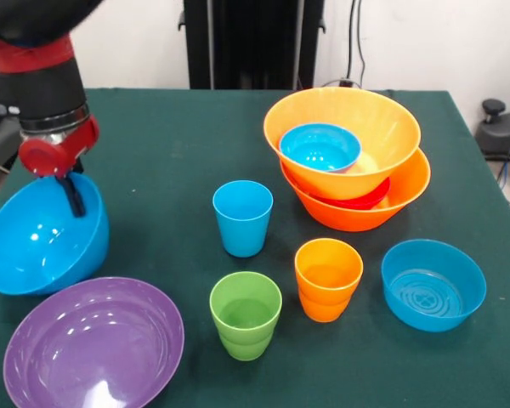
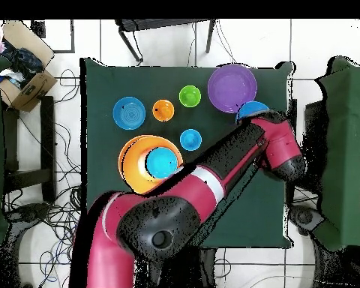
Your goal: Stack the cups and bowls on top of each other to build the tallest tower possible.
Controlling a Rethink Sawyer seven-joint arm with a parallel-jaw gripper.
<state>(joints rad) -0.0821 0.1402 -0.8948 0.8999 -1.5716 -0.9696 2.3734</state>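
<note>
Purple bowl (image 1: 93,344): wide, upright, at the front table edge, directly below the claw in the front view. Large blue bowl (image 1: 42,242): tilted, just above the purple one; the claw (image 1: 70,194) has one dark finger (image 1: 73,197) hooked inside its rim, so it appears clamped on that rim. Green cup (image 1: 246,314), blue cup (image 1: 242,218), orange cup (image 1: 327,279): upright, apart, to the claw's side at mid-table. Small blue bowl (image 1: 433,284): upright, far across from the claw. Tower (image 1: 348,161): two large orange bowls with a red bowl (image 1: 365,198) between, a small blue bowl (image 1: 320,147) on top, well away from the claw.
</note>
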